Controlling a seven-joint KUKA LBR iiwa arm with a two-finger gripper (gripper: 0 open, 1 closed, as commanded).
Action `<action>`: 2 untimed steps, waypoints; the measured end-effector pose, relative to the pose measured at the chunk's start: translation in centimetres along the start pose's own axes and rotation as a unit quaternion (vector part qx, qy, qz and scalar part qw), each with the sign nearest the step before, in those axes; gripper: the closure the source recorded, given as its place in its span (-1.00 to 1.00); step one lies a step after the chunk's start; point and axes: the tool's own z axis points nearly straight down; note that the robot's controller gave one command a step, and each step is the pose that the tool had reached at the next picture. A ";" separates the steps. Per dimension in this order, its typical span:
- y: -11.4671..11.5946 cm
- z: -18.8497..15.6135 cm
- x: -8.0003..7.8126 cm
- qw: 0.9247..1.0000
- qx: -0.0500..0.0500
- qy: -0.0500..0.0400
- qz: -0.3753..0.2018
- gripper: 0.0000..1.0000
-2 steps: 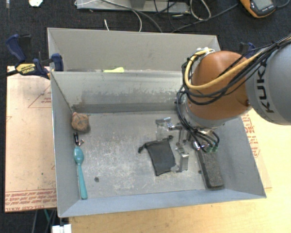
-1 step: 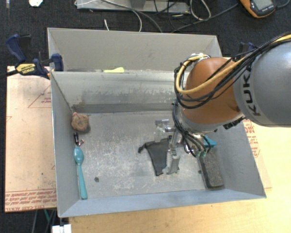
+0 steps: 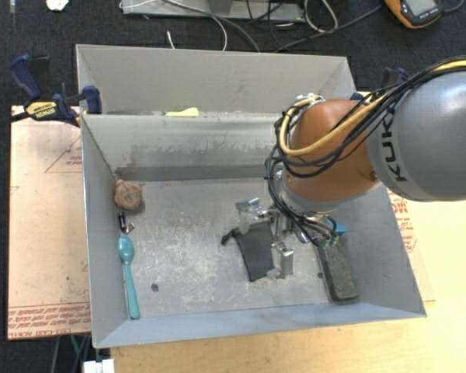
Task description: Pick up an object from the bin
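The arm's smooth orange wrist cover [image 3: 326,150], looped with cables, hangs over the grey metal bin [image 3: 179,239]. Below it, the gripper [image 3: 268,235] has its metal fingers [image 3: 284,261] spread apart, down at a flat matte-black slab [image 3: 253,259] at the floor's middle, not clamped on it. A teal plastic spoon [image 3: 128,274] and a rough brown lump [image 3: 129,195] lie by the left wall.

A brown stone [image 3: 128,195] is seen at the far left, a small black clip [image 3: 125,224] just below it. A teal spoon [image 3: 129,277] is laid lengthwise beneath, bowl toward the clip. A dark grey bar [image 3: 338,274] is found at the right; a yellow scrap [image 3: 181,113] is glimpsed at the back.
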 end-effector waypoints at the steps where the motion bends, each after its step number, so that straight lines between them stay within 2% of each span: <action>1: -1.3 2.2 -0.1 1.000 0.000 0.000 -0.029 -1.00; 2: -1.1 4.3 -0.1 0.993 0.000 0.001 0.117 -1.00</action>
